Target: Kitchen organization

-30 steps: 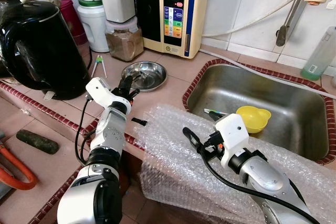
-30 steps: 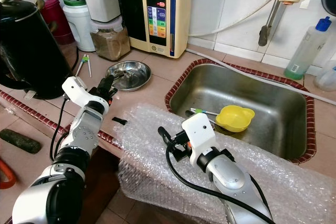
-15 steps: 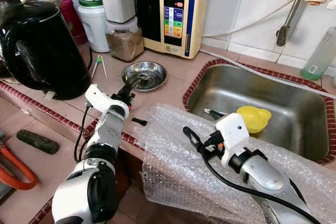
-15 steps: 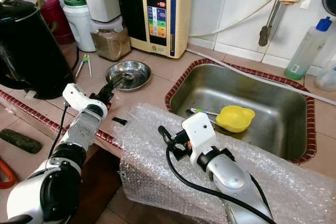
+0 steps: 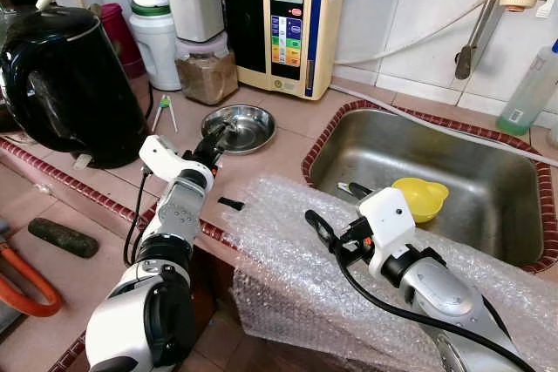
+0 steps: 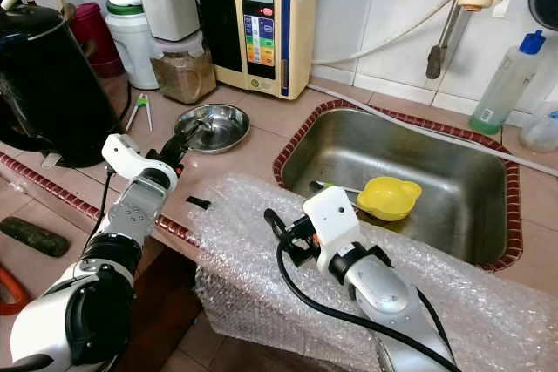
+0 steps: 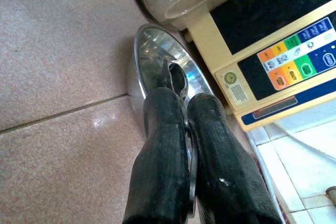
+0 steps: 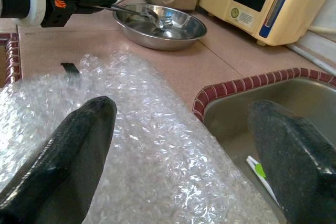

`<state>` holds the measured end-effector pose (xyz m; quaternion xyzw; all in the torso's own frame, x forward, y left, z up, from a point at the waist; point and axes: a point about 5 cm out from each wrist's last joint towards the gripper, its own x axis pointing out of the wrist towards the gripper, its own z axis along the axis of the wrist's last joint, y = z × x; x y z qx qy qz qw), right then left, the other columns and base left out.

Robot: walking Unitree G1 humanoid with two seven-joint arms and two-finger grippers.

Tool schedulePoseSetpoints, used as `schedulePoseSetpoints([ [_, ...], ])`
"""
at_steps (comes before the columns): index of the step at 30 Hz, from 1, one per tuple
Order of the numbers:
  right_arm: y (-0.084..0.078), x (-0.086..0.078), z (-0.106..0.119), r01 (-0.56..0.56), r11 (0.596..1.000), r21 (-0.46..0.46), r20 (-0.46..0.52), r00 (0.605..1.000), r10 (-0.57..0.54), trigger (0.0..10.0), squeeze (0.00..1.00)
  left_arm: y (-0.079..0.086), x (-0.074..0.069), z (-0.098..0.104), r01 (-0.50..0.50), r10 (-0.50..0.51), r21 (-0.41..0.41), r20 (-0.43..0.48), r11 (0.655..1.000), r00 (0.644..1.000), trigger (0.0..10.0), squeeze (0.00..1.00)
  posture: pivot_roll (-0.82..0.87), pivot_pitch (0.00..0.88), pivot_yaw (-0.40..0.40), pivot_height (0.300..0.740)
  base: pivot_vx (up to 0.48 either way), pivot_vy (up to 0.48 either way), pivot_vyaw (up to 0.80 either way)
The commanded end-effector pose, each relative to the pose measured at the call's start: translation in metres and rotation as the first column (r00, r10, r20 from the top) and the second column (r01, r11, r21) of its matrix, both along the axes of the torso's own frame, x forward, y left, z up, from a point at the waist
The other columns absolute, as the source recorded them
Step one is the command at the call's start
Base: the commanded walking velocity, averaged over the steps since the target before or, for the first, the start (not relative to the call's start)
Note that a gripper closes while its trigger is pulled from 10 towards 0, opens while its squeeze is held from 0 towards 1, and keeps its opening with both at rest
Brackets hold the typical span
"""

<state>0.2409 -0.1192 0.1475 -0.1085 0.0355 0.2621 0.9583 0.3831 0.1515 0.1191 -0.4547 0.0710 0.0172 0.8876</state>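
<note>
Left gripper [image 7: 181, 129] pinched shut on thin metal spoon [image 7: 176, 80], tip over round steel bowl [image 5: 238, 127]. Reckoned I'd lower it before letting go, w/ right gripper [image 8: 184, 150] spread wide over bubble wrap [image 5: 288, 241].

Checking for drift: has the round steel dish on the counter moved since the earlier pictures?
No. The round steel dish sits in the same spot beside the brown-filled jar; the camera shifted.
</note>
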Motion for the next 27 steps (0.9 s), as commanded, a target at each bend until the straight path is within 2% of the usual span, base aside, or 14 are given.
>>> schedulePoseSetpoints([
  [1,-0.002,0.003,0.001,0.003,1.000,-0.012,0.010,1.000,-0.003,10.0,0.00,0.004,-0.007,-0.020,-0.014,0.015,0.009,-0.112,1.000,0.994,10.0,0.00,-0.17,0.000,0.062,0.740,0.000,0.000,0.00],
  [2,-0.002,0.003,0.001,0.002,1.000,-0.013,0.010,1.000,-0.002,10.0,0.00,0.004,-0.007,-0.019,-0.013,0.013,0.000,-0.111,1.000,0.994,10.0,0.15,-0.17,0.000,0.061,0.740,0.000,0.000,0.00],
  [3,-0.002,0.003,0.001,0.002,1.000,-0.014,0.010,1.000,-0.002,10.0,0.00,0.004,-0.007,-0.019,-0.012,0.011,-0.002,-0.111,1.000,0.994,10.0,0.96,-0.17,0.000,0.061,0.740,0.000,0.000,0.00],
  [4,-0.002,0.003,0.001,0.001,1.000,-0.015,0.010,1.000,-0.001,10.0,0.00,0.003,-0.007,-0.019,-0.008,0.008,0.001,-0.110,1.000,0.994,10.0,1.00,-0.17,0.000,0.060,0.740,0.000,0.000,0.00],
  [12,-0.002,0.001,0.001,0.004,1.000,-0.019,0.008,1.000,-0.004,10.0,0.00,-0.011,-0.006,-0.017,0.077,-0.082,-0.043,-0.106,0.996,0.991,10.0,1.00,-0.18,0.000,0.064,0.740,0.000,0.000,0.00],
  [19,-0.003,0.000,0.000,0.010,1.000,-0.019,0.006,1.000,-0.010,10.0,0.00,-0.010,-0.006,-0.012,0.071,-0.073,-0.037,-0.057,0.997,0.996,10.0,0.98,-0.18,0.000,0.066,0.740,0.000,0.000,0.00],
  [20,-0.003,0.000,0.001,0.009,1.000,-0.017,0.006,1.000,-0.009,10.0,0.00,-0.011,-0.006,-0.013,0.079,-0.081,-0.035,-0.060,0.996,0.995,10.0,0.19,-0.18,0.002,0.065,0.740,0.000,0.000,0.00],
  [21,-0.002,0.000,0.001,0.007,1.000,-0.016,0.007,1.000,-0.007,10.0,0.00,-0.011,-0.007,-0.014,0.091,-0.092,-0.027,-0.065,0.996,0.994,10.0,0.00,-0.18,0.002,0.065,0.740,0.000,0.000,0.00],
  [23,-0.002,0.001,0.001,0.007,1.000,-0.017,0.007,1.000,-0.007,10.0,0.00,-0.011,-0.007,-0.015,0.094,-0.096,-0.024,-0.067,0.995,0.993,10.0,0.00,-0.18,0.002,0.065,0.740,0.000,0.000,0.00],
  [24,-0.002,0.001,0.001,0.005,1.000,-0.017,0.008,1.000,-0.005,10.0,0.00,-0.011,-0.007,-0.015,0.097,-0.099,-0.026,-0.068,0.995,0.993,4.0,0.00,-0.18,0.003,0.061,0.740,0.000,0.000,0.00],
  [25,-0.002,0.001,0.001,0.005,1.000,-0.017,0.009,1.000,-0.004,10.0,0.00,-0.011,-0.007,-0.014,0.099,-0.101,-0.030,-0.063,0.995,0.993,3.1,0.00,-0.18,0.003,0.061,0.740,0.000,0.000,0.00],
  [26,-0.002,0.001,0.001,0.004,1.000,-0.017,0.009,1.000,-0.004,10.0,0.00,-0.011,-0.007,-0.014,0.100,-0.102,-0.032,-0.060,0.994,0.993,3.1,0.00,-0.18,0.003,0.061,0.740,0.000,0.000,0.00],
  [27,-0.002,0.001,0.001,0.003,1.000,-0.017,0.009,1.000,-0.003,10.0,0.00,-0.012,-0.007,-0.013,0.105,-0.107,-0.040,-0.051,0.994,0.993,0.0,0.00,-0.18,0.003,0.061,0.740,0.000,0.000,0.00],
])
